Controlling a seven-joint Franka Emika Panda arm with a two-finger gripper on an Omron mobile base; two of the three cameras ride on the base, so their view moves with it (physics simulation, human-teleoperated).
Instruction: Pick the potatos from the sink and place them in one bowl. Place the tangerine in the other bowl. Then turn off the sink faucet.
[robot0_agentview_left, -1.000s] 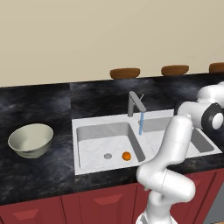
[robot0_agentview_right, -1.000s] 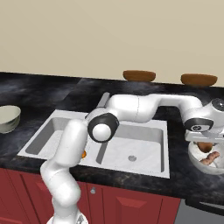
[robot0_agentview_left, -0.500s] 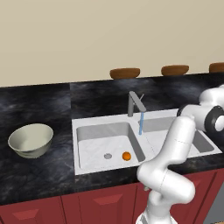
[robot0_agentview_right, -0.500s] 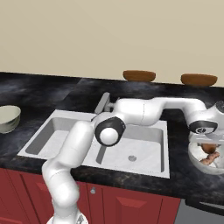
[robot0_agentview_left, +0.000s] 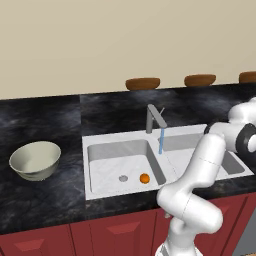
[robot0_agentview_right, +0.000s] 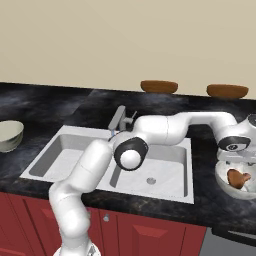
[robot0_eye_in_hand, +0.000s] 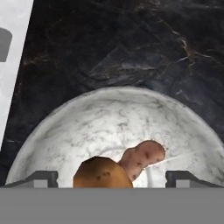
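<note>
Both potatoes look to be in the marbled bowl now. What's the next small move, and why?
Probably lift the gripper straight up out of the marbled bowl. Its jaws stand wide apart with both potatoes lying loose in the bowl, so nothing is held. The tangerine sits in the sink by the drain, the cream bowl waits on the counter, and water runs from the faucet.

White arm (robot0_agentview_right: 95, 165) of rounded tubular links; glossy finish. Dark grey collars at joints, one round white end cap ringed in black. Gripper (robot0_eye_in_hand: 112, 178) fingertips (robot0_eye_in_hand: 41, 178) small, dark grey, blocky, flat-topped.
</note>
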